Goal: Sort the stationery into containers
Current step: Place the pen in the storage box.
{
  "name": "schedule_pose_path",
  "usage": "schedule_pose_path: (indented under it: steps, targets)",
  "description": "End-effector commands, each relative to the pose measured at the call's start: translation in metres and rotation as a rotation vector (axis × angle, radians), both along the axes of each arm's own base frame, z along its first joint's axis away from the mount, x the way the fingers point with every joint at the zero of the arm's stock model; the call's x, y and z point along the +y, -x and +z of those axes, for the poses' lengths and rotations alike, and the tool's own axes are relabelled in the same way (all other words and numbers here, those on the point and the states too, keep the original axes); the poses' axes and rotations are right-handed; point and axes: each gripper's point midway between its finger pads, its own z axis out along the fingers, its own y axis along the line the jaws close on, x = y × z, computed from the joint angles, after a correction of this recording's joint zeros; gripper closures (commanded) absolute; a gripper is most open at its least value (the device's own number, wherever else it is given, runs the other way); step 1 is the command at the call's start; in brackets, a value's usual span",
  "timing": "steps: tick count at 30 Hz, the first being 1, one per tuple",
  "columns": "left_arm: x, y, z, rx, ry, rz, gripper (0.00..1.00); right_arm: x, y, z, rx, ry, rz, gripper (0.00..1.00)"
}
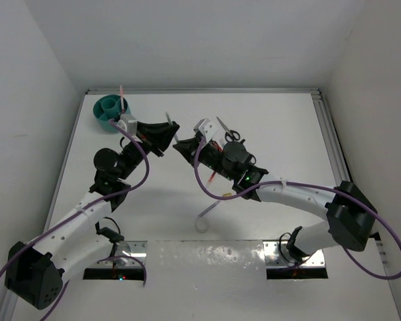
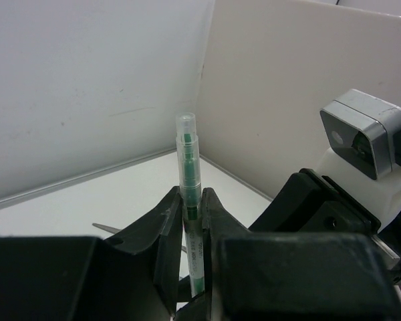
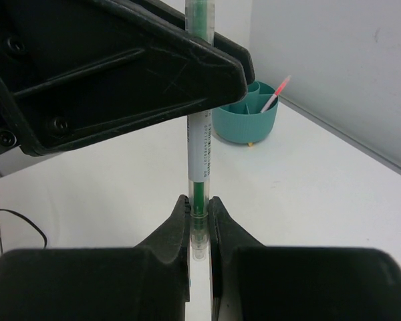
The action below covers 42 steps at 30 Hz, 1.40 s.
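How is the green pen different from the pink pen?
The green pen is up in the air, pinched by the left claw and the right claw. The pink pen sits in the teal cup, and nothing holds it. In the right wrist view the green pen looks straight, while the pink pen leans. Both are thin pens.

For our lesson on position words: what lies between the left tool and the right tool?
A green pen spans the gap, gripped at one end by the left tool and at the other by the right tool; the right wrist view shows it.
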Motion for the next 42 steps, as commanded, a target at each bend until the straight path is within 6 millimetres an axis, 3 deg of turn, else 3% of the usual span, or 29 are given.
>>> schedule_pose_path:
  steps: [1,2,3,5,6,8,10,13,15,16,17,20,21,22,23,27,28,30,31,33,35,36,37,38,39,42]
  targets:
    - [0.008,0.0,0.032,-0.098,0.026,0.037,1.0,-0.002,0.004,0.023,-0.043,-0.041,0.006,1.0]
    - [0.008,0.001,0.032,-0.098,0.026,0.036,1.0,-0.002,0.004,0.022,-0.039,-0.038,0.007,1.0]
    - [0.008,0.0,0.032,-0.098,0.023,0.042,1.0,-0.001,0.004,0.024,-0.039,-0.041,0.007,0.93]
    - [0.01,-0.001,0.031,-0.097,0.013,0.052,1.0,-0.001,0.002,0.02,-0.028,-0.026,0.002,0.72]
    - [0.013,-0.004,0.03,-0.104,0.001,0.076,1.0,0.0,0.002,0.019,-0.025,-0.023,-0.001,0.55]
    - [0.019,-0.009,0.028,-0.105,-0.027,0.118,1.0,-0.002,0.0,0.015,-0.018,-0.012,-0.018,0.4]
    - [0.036,-0.022,0.03,-0.136,-0.073,0.233,1.0,-0.009,-0.007,0.013,-0.013,-0.011,-0.064,0.26]
    - [0.07,-0.043,0.036,-0.168,-0.158,0.415,1.0,-0.021,-0.014,0.012,-0.009,-0.015,-0.108,0.17]
    - [0.093,-0.059,0.033,-0.158,-0.221,0.527,1.0,-0.032,-0.018,0.012,-0.011,-0.021,-0.129,0.15]
    - [0.113,-0.068,0.041,-0.165,-0.239,0.597,1.0,-0.036,-0.02,0.012,-0.014,-0.024,-0.14,0.15]
    - [0.122,-0.081,0.035,-0.136,-0.272,0.627,1.0,-0.041,-0.022,0.009,-0.012,-0.021,-0.149,0.14]
    - [0.166,-0.115,0.037,-0.086,-0.33,0.746,1.0,-0.044,-0.014,0.009,-0.022,-0.032,-0.128,0.14]
    - [0.173,-0.121,0.054,-0.106,-0.317,0.755,1.0,-0.065,-0.034,0.014,-0.025,-0.05,-0.184,0.14]
    - [0.194,-0.139,0.044,-0.073,-0.339,0.789,1.0,-0.071,-0.039,0.012,-0.018,-0.052,-0.184,0.14]
    - [0.206,-0.146,0.046,-0.079,-0.347,0.806,1.0,-0.069,-0.037,0.013,-0.019,-0.055,-0.167,0.14]
    - [0.213,-0.178,0.039,-0.145,-0.417,0.712,1.0,-0.088,-0.06,0.011,-0.007,-0.054,-0.183,0.14]
    - [0.216,-0.193,0.021,-0.12,-0.427,0.697,1.0,-0.088,-0.065,0.008,0.001,-0.049,-0.18,0.14]
    - [0.215,-0.207,0.024,-0.155,-0.414,0.68,1.0,-0.094,-0.079,0.011,0.012,-0.051,-0.174,0.14]
    - [0.219,-0.225,0.006,-0.124,-0.413,0.675,1.0,-0.094,-0.085,0.006,0.03,-0.042,-0.171,0.14]
    - [0.216,-0.243,0.007,-0.131,-0.408,0.659,1.0,-0.099,-0.097,0.012,0.03,-0.045,-0.171,0.14]
    - [0.215,-0.265,-0.018,-0.087,-0.42,0.635,1.0,-0.105,-0.113,0.01,0.042,-0.045,-0.185,0.14]
    - [0.215,-0.273,-0.012,-0.098,-0.413,0.633,1.0,-0.105,-0.116,0.01,0.045,-0.047,-0.179,0.14]
    - [0.217,-0.286,-0.034,-0.047,-0.405,0.622,1.0,-0.108,-0.125,0.008,0.055,-0.05,-0.19,0.14]
    - [0.219,-0.293,-0.027,-0.058,-0.392,0.636,1.0,-0.109,-0.129,0.009,0.055,-0.058,-0.194,0.15]
    - [0.223,-0.303,-0.045,-0.027,-0.396,0.636,1.0,-0.11,-0.134,0.009,0.058,-0.063,-0.198,0.15]
    - [0.234,-0.315,-0.051,-0.034,-0.405,0.65,1.0,-0.109,-0.148,0.007,0.066,-0.075,-0.21,0.15]
